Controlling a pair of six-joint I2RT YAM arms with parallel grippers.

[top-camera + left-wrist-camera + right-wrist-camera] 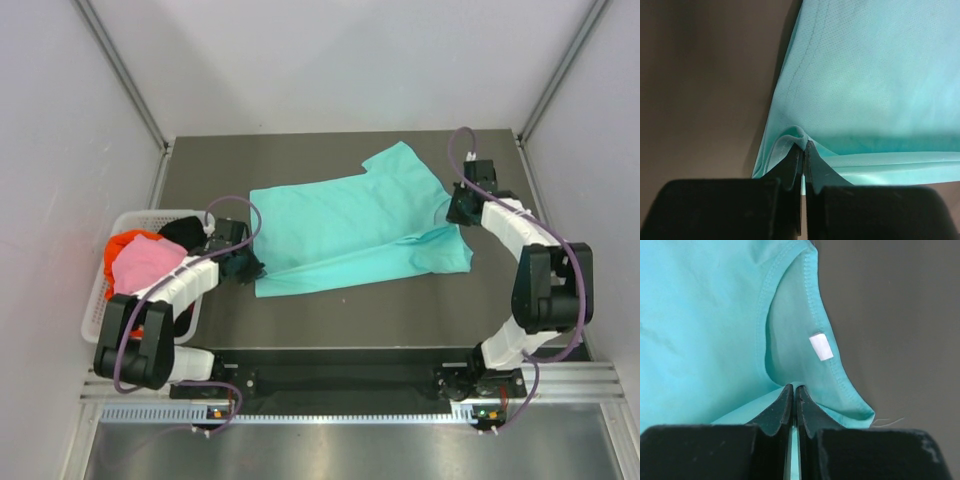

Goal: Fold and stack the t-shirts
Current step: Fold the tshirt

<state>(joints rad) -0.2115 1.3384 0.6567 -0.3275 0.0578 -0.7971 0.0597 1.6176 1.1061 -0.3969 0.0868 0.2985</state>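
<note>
A teal t-shirt (345, 228) lies spread across the middle of the dark table, its near long edge folded over. My left gripper (245, 264) is shut on the shirt's left hem; the left wrist view shows the hem cloth (790, 136) pinched between the black fingers (792, 165). My right gripper (461, 212) is shut on the shirt at the collar side; in the right wrist view the teal cloth (715, 330) with its white label (821, 347) sits just past the jaws. Pink (148, 263), red-orange (126, 242) and black (185, 230) t-shirts lie bunched in the basket.
A white lattice basket (100, 300) stands at the table's left edge, beside my left arm. Grey walls close in the table at the back and both sides. A metal rail (340, 412) runs along the near edge.
</note>
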